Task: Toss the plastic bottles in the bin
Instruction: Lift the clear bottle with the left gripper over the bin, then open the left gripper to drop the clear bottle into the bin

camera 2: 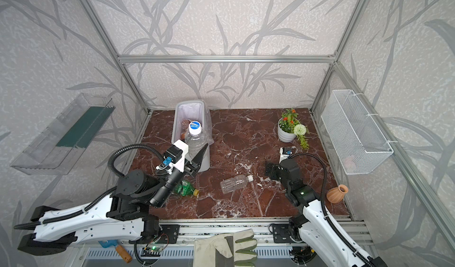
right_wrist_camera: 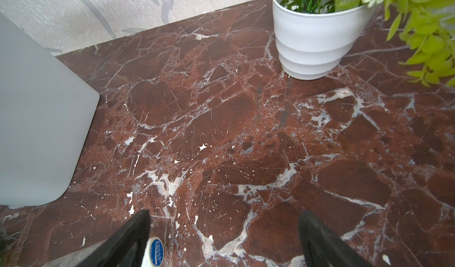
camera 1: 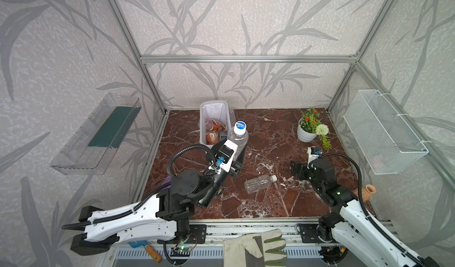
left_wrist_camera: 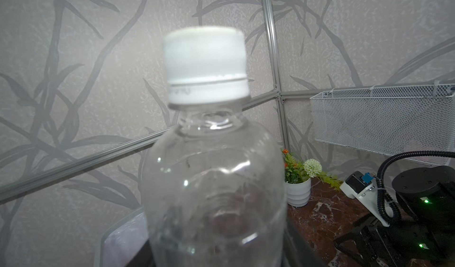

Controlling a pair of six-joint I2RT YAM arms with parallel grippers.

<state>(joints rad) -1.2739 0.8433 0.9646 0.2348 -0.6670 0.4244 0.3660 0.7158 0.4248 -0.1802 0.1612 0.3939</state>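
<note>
My left gripper (camera 1: 236,153) is shut on a clear bottle (camera 1: 237,136) with a blue-topped white cap, held upright and raised at the near right end of the bin (camera 1: 213,103). In the left wrist view this bottle (left_wrist_camera: 211,179) fills the middle, with the bin's rim (left_wrist_camera: 118,226) low beside it. Two brown-labelled bottles (camera 1: 213,130) lie inside the bin. Another clear bottle (camera 1: 259,183) lies on its side mid-table. A green yellow-capped bottle (camera 2: 184,188) lies under the left arm. My right gripper (camera 1: 296,169) stands open just right of the lying bottle, whose cap (right_wrist_camera: 154,252) shows by one finger.
A white ribbed flowerpot (camera 1: 306,134) with flowers stands at the back right. A terracotta vase (camera 1: 366,191) sits by the right arm. A white wire basket (camera 1: 384,132) hangs on the right wall, a clear shelf (camera 1: 96,135) on the left. A work glove (camera 1: 256,247) lies on the front rail.
</note>
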